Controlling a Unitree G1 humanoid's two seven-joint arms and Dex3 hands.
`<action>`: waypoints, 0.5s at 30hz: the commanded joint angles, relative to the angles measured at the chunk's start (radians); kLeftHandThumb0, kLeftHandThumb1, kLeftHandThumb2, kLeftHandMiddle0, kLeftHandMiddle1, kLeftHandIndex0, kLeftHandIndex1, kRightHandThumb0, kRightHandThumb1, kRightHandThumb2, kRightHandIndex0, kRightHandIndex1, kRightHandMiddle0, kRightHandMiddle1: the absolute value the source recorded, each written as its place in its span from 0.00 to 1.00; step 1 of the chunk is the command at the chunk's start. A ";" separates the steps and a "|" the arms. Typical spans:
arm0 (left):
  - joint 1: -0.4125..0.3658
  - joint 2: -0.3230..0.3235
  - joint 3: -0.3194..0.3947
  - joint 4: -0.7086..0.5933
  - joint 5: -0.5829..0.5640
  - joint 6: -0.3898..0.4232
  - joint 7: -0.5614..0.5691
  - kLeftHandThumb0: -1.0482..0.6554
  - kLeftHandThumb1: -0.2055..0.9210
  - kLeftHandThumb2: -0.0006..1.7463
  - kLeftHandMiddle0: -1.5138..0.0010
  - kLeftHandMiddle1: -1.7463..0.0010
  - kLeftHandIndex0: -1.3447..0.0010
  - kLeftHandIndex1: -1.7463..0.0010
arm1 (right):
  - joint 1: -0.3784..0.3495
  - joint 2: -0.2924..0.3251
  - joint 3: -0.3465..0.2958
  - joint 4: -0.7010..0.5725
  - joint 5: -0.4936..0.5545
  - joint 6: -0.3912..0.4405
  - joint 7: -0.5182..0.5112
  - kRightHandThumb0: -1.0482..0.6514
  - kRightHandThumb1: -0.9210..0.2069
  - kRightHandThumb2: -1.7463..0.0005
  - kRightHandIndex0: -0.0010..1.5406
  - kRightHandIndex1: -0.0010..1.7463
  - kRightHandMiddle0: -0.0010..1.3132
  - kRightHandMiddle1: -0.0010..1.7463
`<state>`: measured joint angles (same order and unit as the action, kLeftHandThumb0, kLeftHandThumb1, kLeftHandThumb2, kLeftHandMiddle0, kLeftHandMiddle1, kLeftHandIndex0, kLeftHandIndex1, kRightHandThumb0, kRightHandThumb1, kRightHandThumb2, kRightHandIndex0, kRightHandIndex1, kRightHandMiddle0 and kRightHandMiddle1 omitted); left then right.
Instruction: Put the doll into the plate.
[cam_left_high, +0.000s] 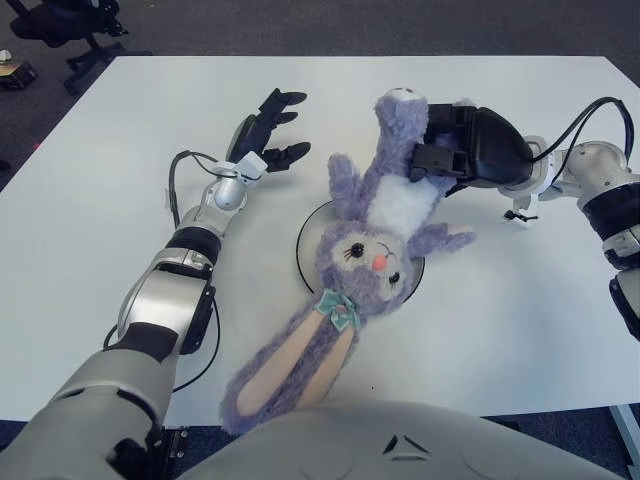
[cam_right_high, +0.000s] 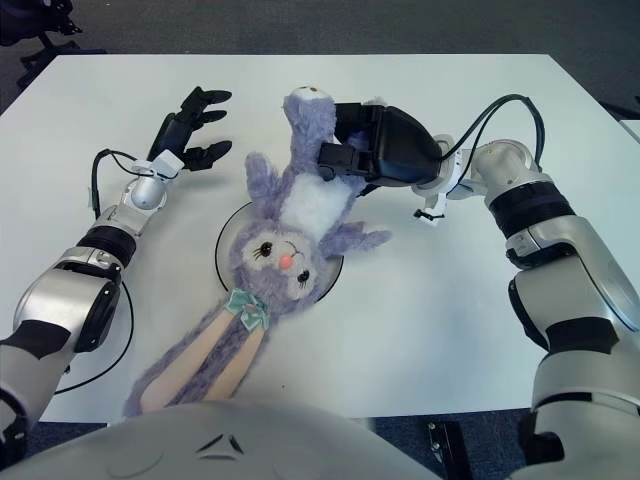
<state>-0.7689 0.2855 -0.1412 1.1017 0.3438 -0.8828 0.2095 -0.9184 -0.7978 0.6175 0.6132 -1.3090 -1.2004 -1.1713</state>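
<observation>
1. The right hand (cam_left_high: 455, 150) is clamping the doll (cam_left_high: 375, 225) by its legs, upside down.
2. The doll's head is lying over the plate (cam_left_high: 306, 240) on the white bench (cam_left_high: 500, 300), its ears trailing toward the robot.
3. The left hand (cam_left_high: 268, 128) is hovering left of the doll, fingers spread, holding nothing.
4. The right eye view is showing the whole right arm; the left eye view is cropping it.

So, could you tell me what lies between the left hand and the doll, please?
Only bare white table separates the open left hand from the doll, as both eye views show; the right hand grips its leg.
</observation>
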 joint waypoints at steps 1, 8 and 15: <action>0.001 0.001 0.002 -0.006 -0.004 -0.025 -0.004 0.37 1.00 0.21 0.55 0.83 0.77 0.52 | 0.008 -0.012 0.007 -0.001 0.008 0.000 0.028 0.51 0.00 0.92 0.42 1.00 0.46 1.00; 0.003 0.011 -0.002 -0.017 0.014 -0.124 0.022 0.38 1.00 0.21 0.54 0.83 0.76 0.52 | 0.011 -0.009 0.002 -0.002 0.009 0.025 0.036 0.50 0.00 0.92 0.43 1.00 0.46 1.00; -0.001 0.010 0.002 -0.016 0.015 -0.223 0.023 0.40 1.00 0.22 0.56 0.73 0.75 0.26 | 0.013 -0.007 0.003 -0.013 0.000 0.056 0.023 0.50 0.00 0.92 0.43 1.00 0.46 1.00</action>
<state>-0.7685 0.2888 -0.1412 1.0942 0.3567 -1.0658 0.2282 -0.9183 -0.7977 0.6175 0.6097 -1.3055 -1.1635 -1.1468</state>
